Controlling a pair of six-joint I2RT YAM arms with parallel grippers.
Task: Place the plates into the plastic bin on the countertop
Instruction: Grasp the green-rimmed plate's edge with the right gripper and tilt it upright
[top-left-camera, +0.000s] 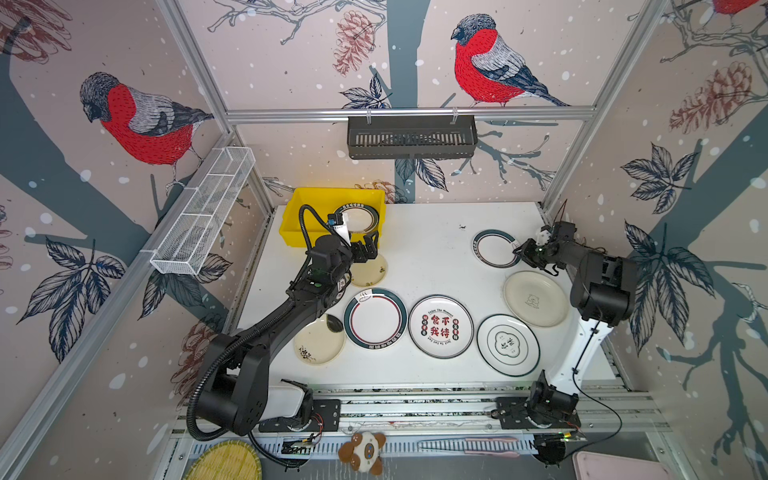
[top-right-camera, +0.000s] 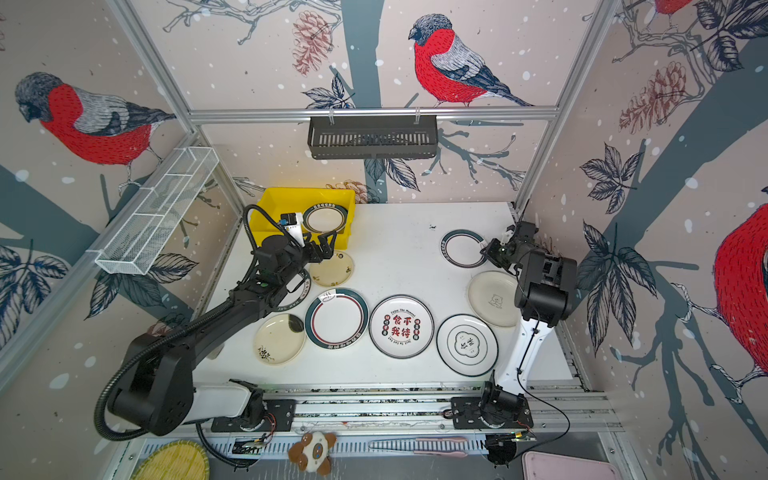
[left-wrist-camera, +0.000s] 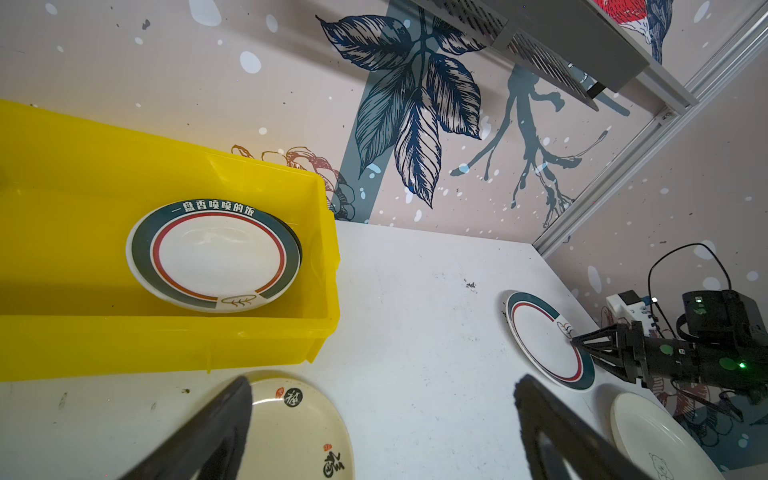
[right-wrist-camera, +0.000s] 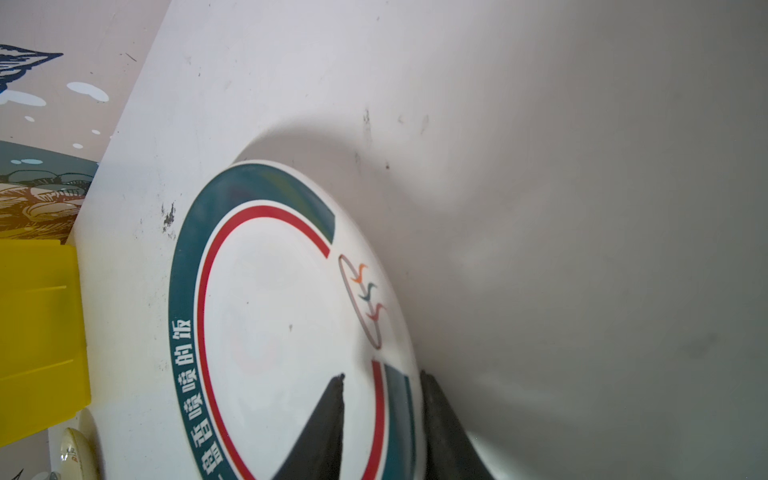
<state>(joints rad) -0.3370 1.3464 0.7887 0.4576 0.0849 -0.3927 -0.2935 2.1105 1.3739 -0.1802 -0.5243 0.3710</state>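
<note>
At the right rear of the bench (top-left-camera: 424, 249), the right hand (top-left-camera: 517, 251) straddles the rim of a green-rimmed plate (top-left-camera: 494, 248), one finger over it and one outside; whether it pinches tight I cannot tell from so close a view. Left rear stands the bin (top-left-camera: 291, 232), with a matching plate (top-left-camera: 363, 220) lying inside. The left hand (top-left-camera: 366, 245) hangs released, jaws wide, over a cream plate (top-left-camera: 372, 272) just before the bin. Other plates (top-left-camera: 440, 326) lie flat across the front.
</note>
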